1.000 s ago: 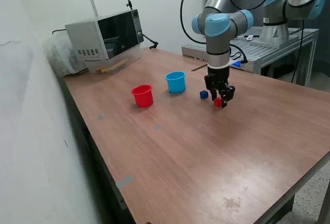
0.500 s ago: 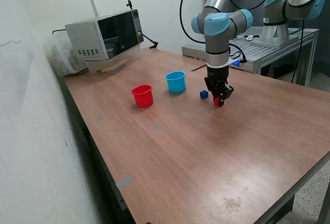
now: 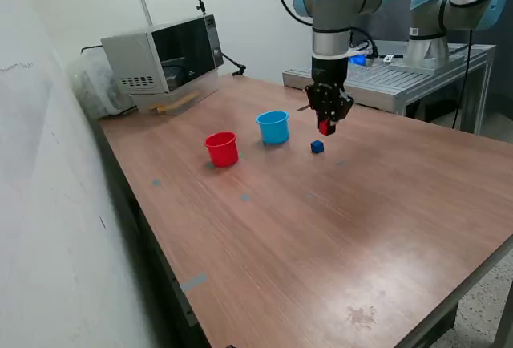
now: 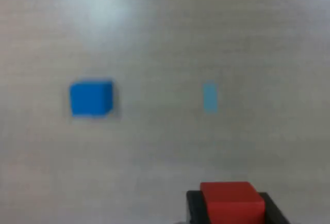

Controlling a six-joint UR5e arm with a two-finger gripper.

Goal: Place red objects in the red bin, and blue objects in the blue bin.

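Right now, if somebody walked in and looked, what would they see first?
Probably the robot's claw hanging in the air above the wooden table, pinching a little red cube. Then the two bright cups near the middle of the table: a red cup and, to its right in the exterior view, a light blue cup. A small blue cube sits just below the claw.

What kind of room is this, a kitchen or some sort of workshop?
Probably a robotics lab: a robot arm works over a wooden table, a second arm stands on a metal bench behind, and the microwave looks like a prop.
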